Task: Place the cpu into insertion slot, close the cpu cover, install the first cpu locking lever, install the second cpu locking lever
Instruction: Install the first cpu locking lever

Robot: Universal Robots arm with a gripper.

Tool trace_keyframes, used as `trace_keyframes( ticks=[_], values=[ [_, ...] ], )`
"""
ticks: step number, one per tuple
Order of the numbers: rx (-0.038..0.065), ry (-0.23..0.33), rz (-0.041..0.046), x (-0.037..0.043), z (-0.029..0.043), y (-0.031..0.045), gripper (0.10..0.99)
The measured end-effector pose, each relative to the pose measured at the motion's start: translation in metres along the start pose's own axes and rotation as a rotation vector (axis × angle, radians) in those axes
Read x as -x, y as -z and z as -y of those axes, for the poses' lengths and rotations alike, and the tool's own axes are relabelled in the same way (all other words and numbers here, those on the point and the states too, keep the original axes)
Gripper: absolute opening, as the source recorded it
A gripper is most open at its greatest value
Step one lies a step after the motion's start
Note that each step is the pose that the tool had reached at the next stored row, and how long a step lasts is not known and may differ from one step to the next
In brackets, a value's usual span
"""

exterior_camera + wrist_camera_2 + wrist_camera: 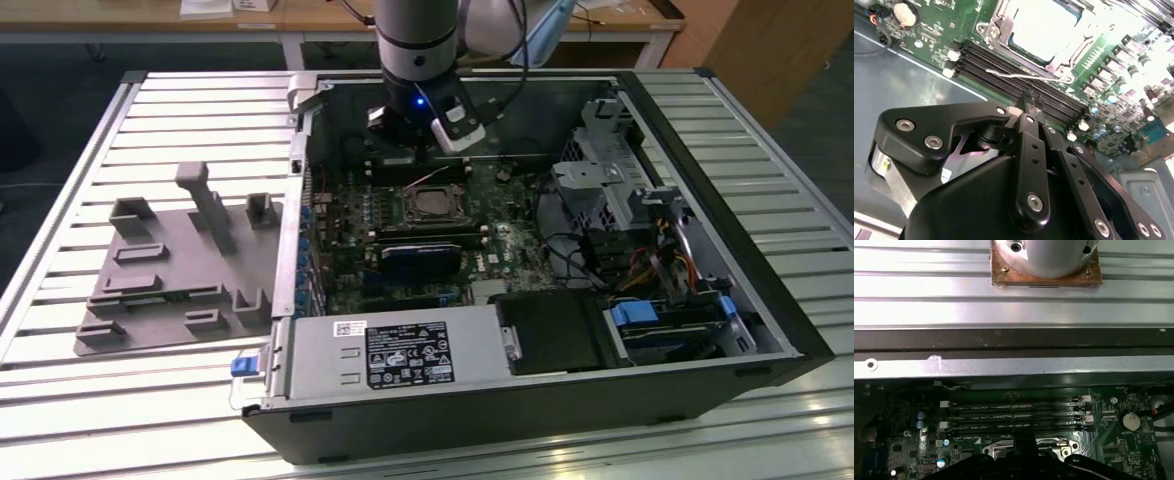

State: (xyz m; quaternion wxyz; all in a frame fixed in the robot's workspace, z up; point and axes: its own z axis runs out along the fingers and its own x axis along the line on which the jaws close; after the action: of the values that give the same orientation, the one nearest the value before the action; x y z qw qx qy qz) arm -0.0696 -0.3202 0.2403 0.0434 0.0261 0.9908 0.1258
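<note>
Where hand (pixel 1027 102) hangs, cpu (pixel 1041 25) near, white label (pixel 407 352)

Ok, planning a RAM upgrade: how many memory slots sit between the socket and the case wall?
4 slots, lying parallel in the first wrist view, one after another from the wall to the socket. The hand may hide more beyond it.

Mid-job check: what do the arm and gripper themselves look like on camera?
The arm is a silver-grey cylinder with a dark band. It has a small blue light near the wrist and a white bracket beside that. A dark cable loops off behind it. The gripper is matte black, built from flat, rounded linkage bars joined by silver bolts.
</note>
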Motion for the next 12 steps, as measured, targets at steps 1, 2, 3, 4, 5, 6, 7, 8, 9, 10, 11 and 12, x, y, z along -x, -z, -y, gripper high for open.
trace_keyframes(
  ticks=[1, 2, 3, 4, 5, 6, 7, 8, 9, 10, 11, 12],
  values=[
    [-0.002, -0.002, 0.0041, -0.0001, 0.0002, -0.0005, 0.102],
    [-0.005, -0.005, 0.0074, -0.0002, 0.0003, -0.0008, 0.102],
    [-0.008, -0.010, 0.0106, -0.0003, 0.0004, -0.0012, 0.102],
    [-0.012, -0.015, 0.0133, -0.0003, 0.0005, -0.0016, 0.102],
    [-0.017, -0.022, 0.0160, -0.0003, 0.0005, -0.0018, 0.102],
    [-0.021, -0.030, 0.0187, -0.0004, 0.0006, -0.0020, 0.102],
    [-0.025, -0.041, 0.0221, -0.0004, 0.0007, -0.0023, 0.102],
    [-0.028, -0.051, 0.0259, -0.0004, 0.0007, -0.0026, 0.102],
    [-0.030, -0.060, 0.0300, -0.0004, 0.0008, -0.0028, 0.102],
    [-0.032, -0.068, 0.0340, -0.0005, 0.0008, -0.0032, 0.102],
    [-0.034, -0.075, 0.0387, -0.0005, 0.0008, -0.0036, 0.102],
    [-0.035, -0.080, 0.0439, -0.0006, 0.0009, -0.0041, 0.102]
  ],
)
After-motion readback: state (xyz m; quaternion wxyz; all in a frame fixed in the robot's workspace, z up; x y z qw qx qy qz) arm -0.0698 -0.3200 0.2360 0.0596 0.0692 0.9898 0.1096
